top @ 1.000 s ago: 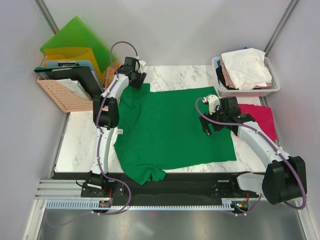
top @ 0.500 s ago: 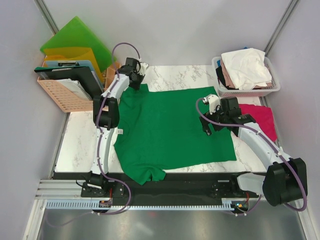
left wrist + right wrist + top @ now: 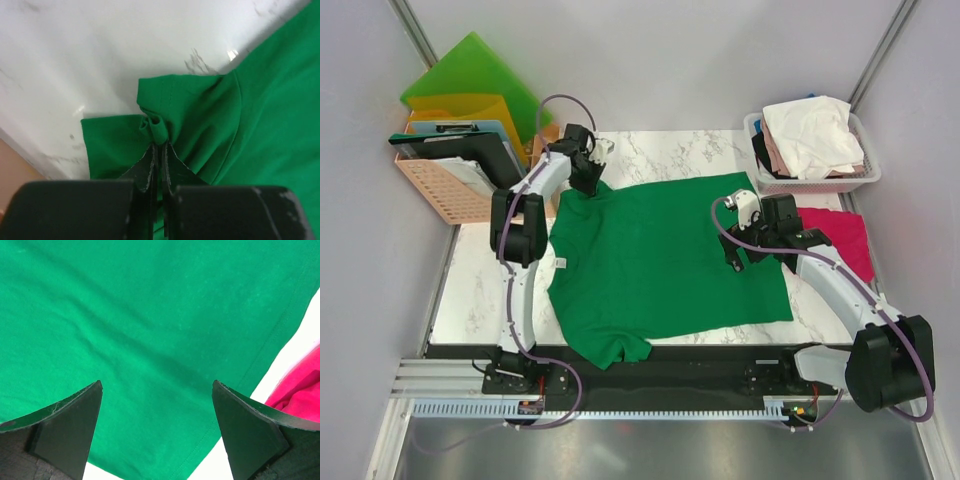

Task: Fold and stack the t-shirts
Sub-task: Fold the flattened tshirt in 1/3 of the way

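Green t-shirt [image 3: 660,260] sleeve newly pinched, left hand [image 3: 159,146] clamped

Wide-spread end effector [image 3: 156,432] above green t-shirt [image 3: 150,330], magenta t-shirt [image 3: 300,395] beside its hem.

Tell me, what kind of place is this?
Probably a robot lab booth, not a house: a left arm and right arm bolted at the edge of a marble-patterned table, plain grey walls close around, a basket of crumpled clothes.
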Available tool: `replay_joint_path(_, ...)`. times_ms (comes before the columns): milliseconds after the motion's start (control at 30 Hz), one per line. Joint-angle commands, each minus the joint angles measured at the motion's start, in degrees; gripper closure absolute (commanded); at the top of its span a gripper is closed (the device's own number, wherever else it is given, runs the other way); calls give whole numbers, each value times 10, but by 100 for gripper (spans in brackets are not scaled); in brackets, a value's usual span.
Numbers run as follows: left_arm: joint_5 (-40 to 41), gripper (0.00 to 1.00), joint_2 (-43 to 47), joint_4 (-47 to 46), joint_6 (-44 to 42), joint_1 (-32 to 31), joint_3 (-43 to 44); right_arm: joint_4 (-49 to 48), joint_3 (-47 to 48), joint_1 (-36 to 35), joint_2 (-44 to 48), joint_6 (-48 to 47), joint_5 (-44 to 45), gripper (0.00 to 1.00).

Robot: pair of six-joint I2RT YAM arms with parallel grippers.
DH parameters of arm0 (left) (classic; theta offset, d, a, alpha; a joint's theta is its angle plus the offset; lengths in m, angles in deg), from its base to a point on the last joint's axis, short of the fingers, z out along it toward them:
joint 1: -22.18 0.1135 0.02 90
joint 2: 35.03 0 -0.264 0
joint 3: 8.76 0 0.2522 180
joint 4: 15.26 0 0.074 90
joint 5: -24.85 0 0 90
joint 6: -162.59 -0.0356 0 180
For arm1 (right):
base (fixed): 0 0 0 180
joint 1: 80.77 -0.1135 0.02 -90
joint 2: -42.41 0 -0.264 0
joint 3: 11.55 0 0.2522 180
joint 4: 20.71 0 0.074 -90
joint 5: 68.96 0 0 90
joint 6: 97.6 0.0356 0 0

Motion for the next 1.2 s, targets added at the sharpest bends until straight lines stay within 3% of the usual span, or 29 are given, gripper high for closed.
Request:
replay_joint_path(0,-39,98,110,2,6,-1,-64,-14,-2,1,3,-7,-17,2)
replay_joint_path(367,-98,98,322,-1,26,-21,-269,-14,2,1,10,-15,-20,2)
replay_joint_path(400,-105,92,332,2,27,-24,-303,-14,2,2,11,-17,-19,2)
replay_joint_path(433,-109,58,344,6,27,-25,-320,-14,3,1,11,-17,-20,2)
replay_joint_path(500,-111,40,377,4,27,-25,-363,-14,6,2,10,-18,-21,2)
replay_joint_path(533,-108,27,386,1,27,-25,-372,-14,6,1,10,-19,-22,2)
replay_joint_path(567,-102,23,393,0,27,-25,-382,-14,7,2,10,-19,-22,2)
replay_joint_path(733,-74,20,421,-13,23,-25,-421,-16,6,1,18,-19,-16,2)
replay_joint_path(900,-28,20,449,-119,31,-25,-477,-15,0,1,32,-16,-23,2)
replay_joint_path(1167,-7,21,367,-148,41,-25,-419,-15,-5,1,34,-20,-23,2)
